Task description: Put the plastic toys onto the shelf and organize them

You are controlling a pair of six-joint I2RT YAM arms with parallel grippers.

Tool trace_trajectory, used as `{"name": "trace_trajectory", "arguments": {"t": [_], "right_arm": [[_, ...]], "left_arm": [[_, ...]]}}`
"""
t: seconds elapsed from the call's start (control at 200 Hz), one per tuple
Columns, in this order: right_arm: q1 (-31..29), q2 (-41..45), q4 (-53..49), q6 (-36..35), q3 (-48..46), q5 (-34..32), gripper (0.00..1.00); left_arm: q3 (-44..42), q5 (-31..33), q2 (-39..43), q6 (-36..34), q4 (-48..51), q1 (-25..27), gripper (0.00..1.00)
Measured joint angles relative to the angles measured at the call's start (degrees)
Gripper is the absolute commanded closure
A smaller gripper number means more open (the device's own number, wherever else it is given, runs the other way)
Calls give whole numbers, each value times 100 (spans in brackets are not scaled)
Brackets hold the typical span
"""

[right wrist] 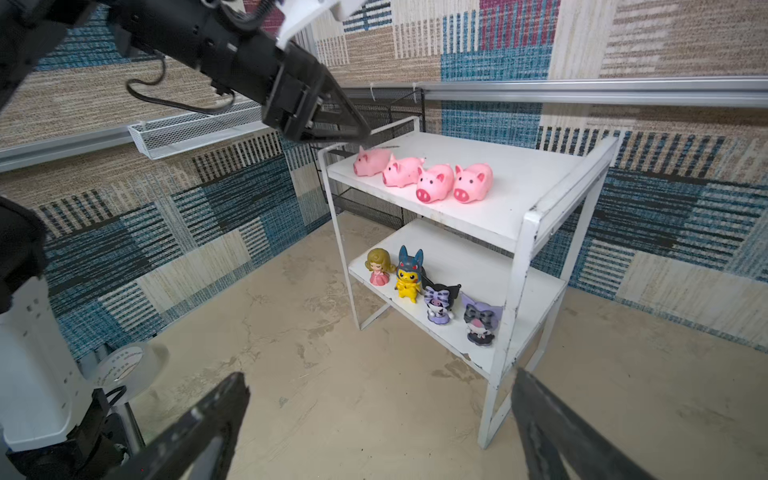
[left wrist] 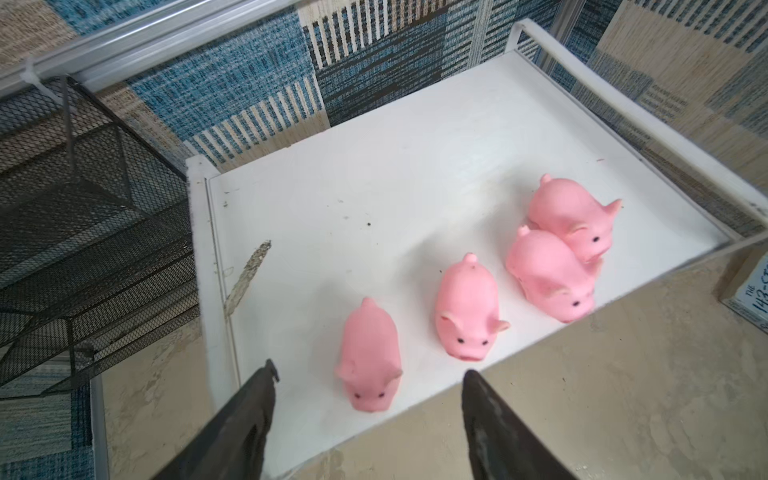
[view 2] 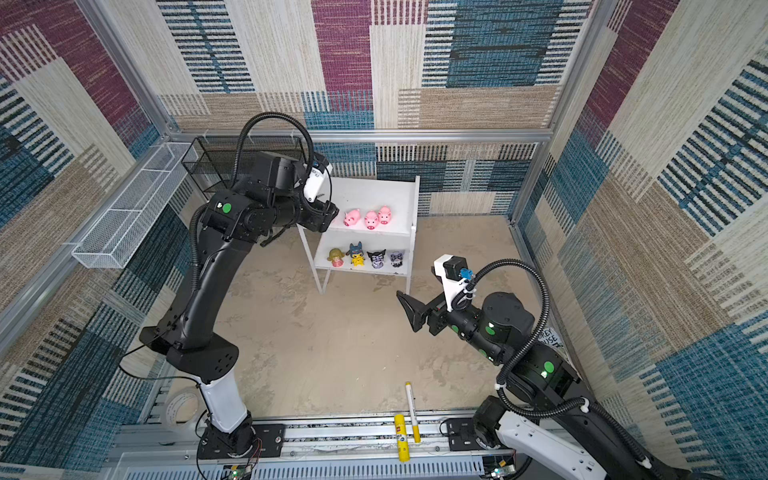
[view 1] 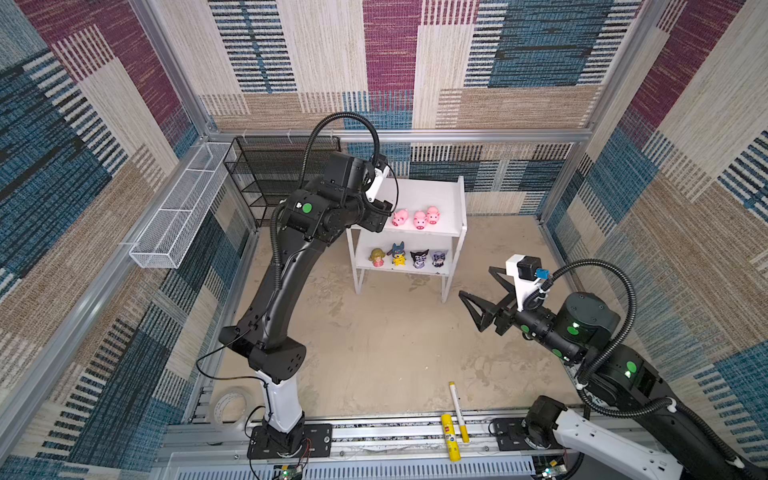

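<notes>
The white shelf (view 1: 419, 195) (right wrist: 519, 178) stands at the back. Several pink pigs line its top board. The leftmost pig (left wrist: 370, 357) (right wrist: 372, 161) stands free beyond the fingertips of my open left gripper (left wrist: 370, 372), untouched; my arm hides it in both top views. Beside it stand three more pigs (left wrist: 467, 307) (left wrist: 548, 274) (left wrist: 573, 214). The lower board holds a blond doll (right wrist: 379, 266), a yellow figure with a blue hood (right wrist: 409, 274) and two black-and-purple figures (right wrist: 438, 303) (right wrist: 480, 320). My right gripper (view 1: 476, 282) (right wrist: 379, 376) hangs open and empty over the floor, right of the shelf.
A black mesh rack (view 1: 266, 174) stands just left of the shelf, and a white wire basket (view 1: 178, 212) hangs on the left rail. A yellow-capped marker (view 1: 458, 409), a yellow tube (view 1: 451, 436) and a tape roll (view 1: 228, 405) lie near the front rail.
</notes>
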State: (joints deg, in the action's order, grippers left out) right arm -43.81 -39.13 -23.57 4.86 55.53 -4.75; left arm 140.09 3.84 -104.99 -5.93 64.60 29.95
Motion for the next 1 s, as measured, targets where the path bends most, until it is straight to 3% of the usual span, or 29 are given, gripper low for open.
{"name": "trace_trajectory", "arguments": {"t": [0.14,0.28,0.431,0.571,0.696,0.876,1.002], "right_arm": [[55,-599,-503,658,101,-1001,0],[595,-640,-1095,1447,-2,-1670,1],[1384,-498,-1233,1937,-365,-1788,0],[2382,-686,-1117,2144,-876,-1550,0],[3187,-1152,-415,2188,-1587,-1279,0],[3307,-2059,1886,1554,-2911,-1414,0],[3357,-3141,3545,820,-3204,-1668,0]], "left_arm": [[-1091,-61,887,52,-249,-256,16],[-2988,-24,2175,396,-822,-1043,13],[-4817,39,3270,881,-1532,-1891,12],[-6137,50,3650,1080,-2194,-2175,12],[-7514,133,3851,1215,-3003,-2247,12],[-9195,868,4019,1523,-4426,-2321,14],[-10231,1427,3869,1534,-5740,-2330,14]]}}
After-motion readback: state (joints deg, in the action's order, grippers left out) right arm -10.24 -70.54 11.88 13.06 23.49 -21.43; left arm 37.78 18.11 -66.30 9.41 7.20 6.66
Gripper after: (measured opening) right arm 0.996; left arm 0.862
